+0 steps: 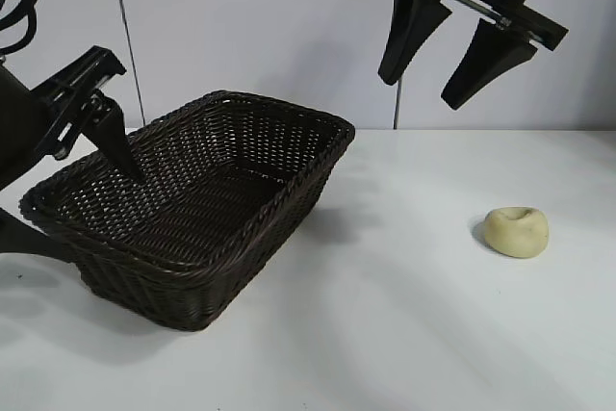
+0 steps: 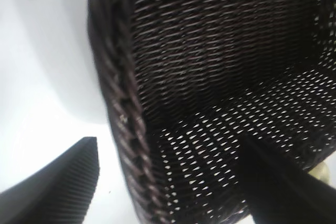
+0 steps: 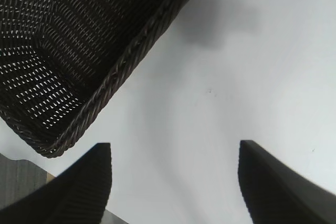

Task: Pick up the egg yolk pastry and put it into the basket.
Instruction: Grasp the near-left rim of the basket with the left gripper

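Note:
The egg yolk pastry (image 1: 516, 231), a small pale cream ball with a dimpled top, lies on the white table at the right. The dark brown wicker basket (image 1: 245, 238) stands at the left, with nothing showing inside it. My right gripper (image 1: 421, 91) hangs high above the table between basket and pastry, open and empty. Its wrist view shows its fingers (image 3: 89, 182) wide apart over bare table beside the basket's corner (image 3: 105, 93); the pastry is out of that view. My left gripper (image 1: 115, 156) is open at the basket's left end, its jaws astride the braided rim (image 2: 131, 129).
The white table (image 1: 404, 334) stretches from the basket to the front and right edges. A pale wall stands behind. A table edge shows in the right wrist view (image 3: 21, 182).

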Robot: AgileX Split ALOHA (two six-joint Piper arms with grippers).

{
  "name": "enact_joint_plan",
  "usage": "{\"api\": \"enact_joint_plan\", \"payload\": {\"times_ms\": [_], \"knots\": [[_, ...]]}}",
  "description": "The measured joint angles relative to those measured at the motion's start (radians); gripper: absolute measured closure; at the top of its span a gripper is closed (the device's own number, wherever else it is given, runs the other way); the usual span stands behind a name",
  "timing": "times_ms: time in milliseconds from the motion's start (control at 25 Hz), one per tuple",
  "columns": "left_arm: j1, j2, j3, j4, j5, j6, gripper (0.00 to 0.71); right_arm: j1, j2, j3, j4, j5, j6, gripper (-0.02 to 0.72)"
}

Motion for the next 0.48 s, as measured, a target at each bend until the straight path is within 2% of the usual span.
{"api": "enact_joint_plan", "payload": {"times_ms": [200, 480], "knots": [[0.0, 0.078, 0.0, 0.002, -0.018, 0.0, 0.178, 0.0, 0.0, 0.0, 0.0, 0.0, 0.0, 0.206], [0.0, 0.2, 0.0, 0.002, -0.129, -0.001, 0.184, 0.0, 0.0, 0.0, 0.0, 0.0, 0.0, 0.206]]}}
